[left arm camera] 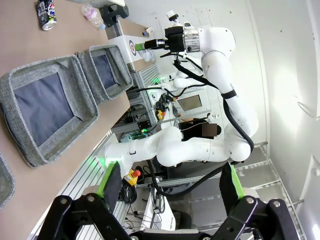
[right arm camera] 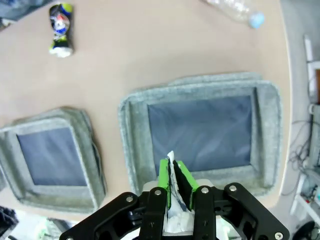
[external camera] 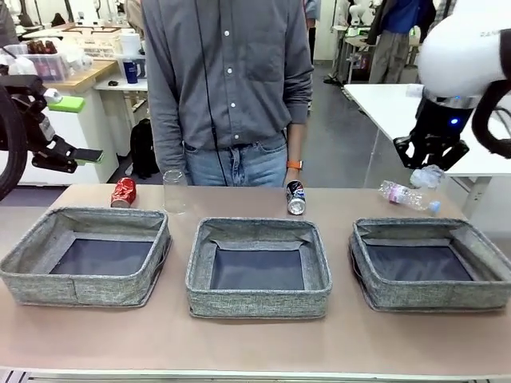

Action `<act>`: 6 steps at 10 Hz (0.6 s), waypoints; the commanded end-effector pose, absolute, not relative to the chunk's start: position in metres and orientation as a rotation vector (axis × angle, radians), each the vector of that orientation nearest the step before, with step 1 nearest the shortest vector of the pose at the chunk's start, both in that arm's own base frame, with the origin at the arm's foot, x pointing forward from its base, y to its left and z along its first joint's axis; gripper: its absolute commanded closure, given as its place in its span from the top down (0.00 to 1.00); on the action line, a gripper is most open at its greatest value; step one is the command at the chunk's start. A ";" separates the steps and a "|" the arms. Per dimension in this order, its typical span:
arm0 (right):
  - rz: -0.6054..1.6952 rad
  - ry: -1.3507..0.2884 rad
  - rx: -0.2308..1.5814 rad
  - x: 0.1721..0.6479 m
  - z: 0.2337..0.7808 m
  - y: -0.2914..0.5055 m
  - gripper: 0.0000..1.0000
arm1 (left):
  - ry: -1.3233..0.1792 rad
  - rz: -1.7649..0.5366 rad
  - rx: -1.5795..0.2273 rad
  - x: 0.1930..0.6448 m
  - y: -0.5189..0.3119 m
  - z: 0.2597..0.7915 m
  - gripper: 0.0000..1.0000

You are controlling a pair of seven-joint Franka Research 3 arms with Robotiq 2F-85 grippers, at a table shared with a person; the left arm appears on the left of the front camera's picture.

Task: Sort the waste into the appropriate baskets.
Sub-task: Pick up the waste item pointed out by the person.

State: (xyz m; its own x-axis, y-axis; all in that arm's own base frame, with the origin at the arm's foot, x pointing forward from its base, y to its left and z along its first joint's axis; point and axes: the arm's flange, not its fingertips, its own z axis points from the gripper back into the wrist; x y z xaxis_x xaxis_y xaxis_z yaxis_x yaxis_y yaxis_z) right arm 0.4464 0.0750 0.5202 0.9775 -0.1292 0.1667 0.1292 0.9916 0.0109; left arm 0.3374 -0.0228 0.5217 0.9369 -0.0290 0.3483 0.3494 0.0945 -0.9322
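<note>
Over the tan desk [external camera: 255, 343], the shut right hand [right arm camera: 172, 182] holds a crumpled white paper wad [right arm camera: 169, 157] above the grey cloth basket [external camera: 431, 297] at 4 o'clock, likely to drop it in; the left hand [left arm camera: 170, 182] is wide open, empty.

Three baskets [external camera: 259, 303] sit in a row on the table [external camera: 239, 343], cans [external camera: 123, 192], cup [external camera: 174, 191] and bottle [external camera: 406, 195] behind them.

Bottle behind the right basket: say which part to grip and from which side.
Grip the bottle mid-body, from above, I'd say. It lies on its side, blue cap pointing right, so the jaws should close across its round body, not the narrow cap end. The right gripper, nearest, is shut on a paper wad and must drop that first.
</note>
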 end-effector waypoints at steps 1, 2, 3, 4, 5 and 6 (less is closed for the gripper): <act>-0.127 -0.182 -0.003 0.457 0.527 0.075 0.00 | -0.285 -0.300 -1.469 0.337 -0.025 0.523 1.00; -0.130 -0.168 0.000 0.446 0.520 0.075 0.08 | -0.285 -0.300 -1.469 0.337 -0.025 0.523 1.00; -0.160 -0.109 0.100 0.445 0.521 0.085 0.08 | -0.285 -0.300 -1.469 0.337 -0.025 0.523 1.00; -0.195 -0.074 0.040 0.446 0.547 0.108 0.08 | -0.285 -0.300 -1.469 0.337 -0.025 0.523 1.00; -0.231 -0.046 -0.007 0.447 0.584 0.139 0.08 | -0.285 -0.300 -1.469 0.337 -0.025 0.523 1.00; -0.211 -0.031 -0.033 0.447 0.615 0.171 0.08 | -0.285 -0.300 -1.469 0.337 -0.025 0.523 1.00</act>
State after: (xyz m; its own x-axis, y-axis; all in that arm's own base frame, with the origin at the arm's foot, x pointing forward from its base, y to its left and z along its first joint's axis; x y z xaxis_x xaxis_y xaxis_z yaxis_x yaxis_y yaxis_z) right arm 0.4325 0.1378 0.5750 0.9809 -0.1827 0.0673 0.1822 0.9832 0.0126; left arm 0.3374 -0.0231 0.5215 0.9370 -0.0295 0.3480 0.3492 0.0947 -0.9323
